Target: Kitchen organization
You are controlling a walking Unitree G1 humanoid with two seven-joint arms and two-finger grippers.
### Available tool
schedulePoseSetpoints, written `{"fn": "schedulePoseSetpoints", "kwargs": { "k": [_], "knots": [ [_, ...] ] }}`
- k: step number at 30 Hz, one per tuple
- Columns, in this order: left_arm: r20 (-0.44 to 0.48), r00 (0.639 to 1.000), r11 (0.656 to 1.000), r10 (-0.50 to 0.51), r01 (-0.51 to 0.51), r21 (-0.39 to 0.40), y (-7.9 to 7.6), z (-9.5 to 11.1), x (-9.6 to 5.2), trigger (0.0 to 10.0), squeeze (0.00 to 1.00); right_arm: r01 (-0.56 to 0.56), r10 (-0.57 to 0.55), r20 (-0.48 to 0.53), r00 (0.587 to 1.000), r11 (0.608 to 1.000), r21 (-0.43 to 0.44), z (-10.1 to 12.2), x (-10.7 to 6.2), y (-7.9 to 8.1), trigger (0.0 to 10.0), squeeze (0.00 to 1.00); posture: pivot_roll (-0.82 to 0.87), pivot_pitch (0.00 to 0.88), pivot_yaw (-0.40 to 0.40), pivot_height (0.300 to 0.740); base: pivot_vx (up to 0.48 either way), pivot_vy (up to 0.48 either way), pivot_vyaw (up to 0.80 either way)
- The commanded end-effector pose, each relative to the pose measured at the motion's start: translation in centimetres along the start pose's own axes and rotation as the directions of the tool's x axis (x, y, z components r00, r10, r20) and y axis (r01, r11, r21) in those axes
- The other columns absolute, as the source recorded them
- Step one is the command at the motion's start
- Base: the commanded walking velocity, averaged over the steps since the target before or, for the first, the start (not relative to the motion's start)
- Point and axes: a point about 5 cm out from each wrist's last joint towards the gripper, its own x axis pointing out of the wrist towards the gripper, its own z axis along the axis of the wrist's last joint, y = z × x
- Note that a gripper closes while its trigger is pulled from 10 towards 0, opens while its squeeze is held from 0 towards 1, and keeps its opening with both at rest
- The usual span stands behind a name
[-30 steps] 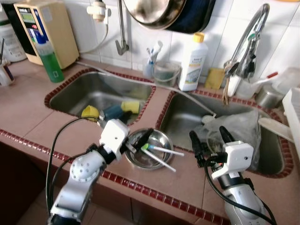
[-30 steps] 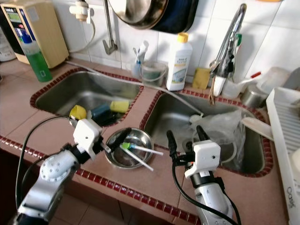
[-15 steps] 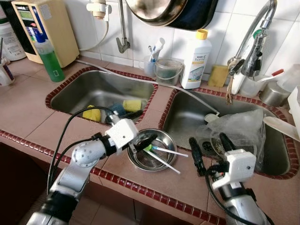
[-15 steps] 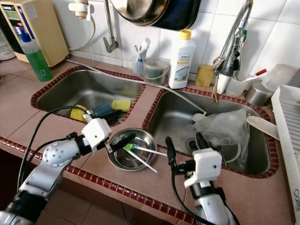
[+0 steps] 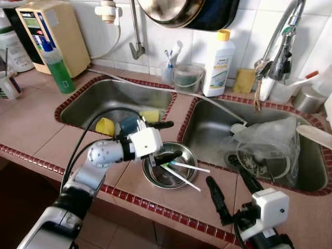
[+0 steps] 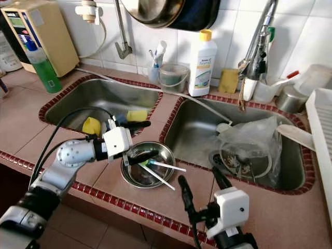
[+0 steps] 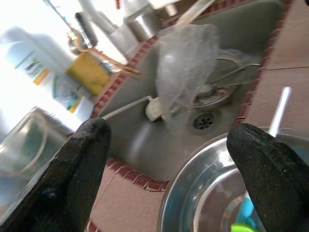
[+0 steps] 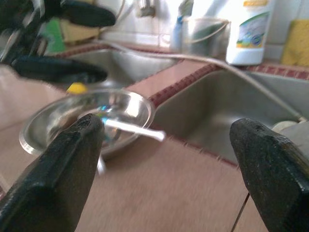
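While the left pincer [image 5: 165, 140] gapes over a shiny round steel bowl [image 5: 167, 167] — smooth — the right pincer [image 5: 228, 194] hangs spread.

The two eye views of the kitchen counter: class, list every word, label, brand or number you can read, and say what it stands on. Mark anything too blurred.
White plastic bottle with yellow cap: label printed, too small to read.
Green liquid bottle with blue cap: label illegible.
Beige wall-mounted appliance: blue panel with markings, blurred.
White container at the far left: green label, unreadable.
No text can be read with confidence.
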Motion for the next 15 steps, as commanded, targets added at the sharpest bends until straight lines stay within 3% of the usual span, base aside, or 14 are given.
{"fn": "schedulePoseSetpoints", "kwargs": {
  "k": [1, 10, 15],
  "knots": [
    [0.005, 0.999, 0.999, -0.040, 0.040, 0.010, 0.1, 0.1, 0.1, 10.0, 0.00, -0.033, 0.033, 0.003, 0.999, 0.999, 0.014, 0.4, -0.2, 0.4, 10.0, 0.00, -0.14, 0.040, 0.092, 0.740, 0.000, 0.000, 0.00],
    [-0.010, 0.986, 0.985, -0.165, 0.165, 0.041, -1.6, -0.6, 0.2, 10.0, 0.00, -0.048, 0.049, -0.015, 0.999, 0.998, 0.028, 0.6, -0.7, 0.4, 10.0, 0.00, -0.15, 0.052, 0.092, 0.740, 0.000, 0.000, 0.00],
    [-0.028, 0.980, 0.981, -0.196, 0.195, -0.011, -2.3, -1.3, 0.0, 10.0, 0.00, -0.060, 0.060, -0.008, 0.998, 0.997, 0.045, 0.9, -0.7, 0.4, 10.0, 0.00, -0.15, 0.056, 0.095, 0.740, 0.000, 0.000, 0.00]
  ]
}}
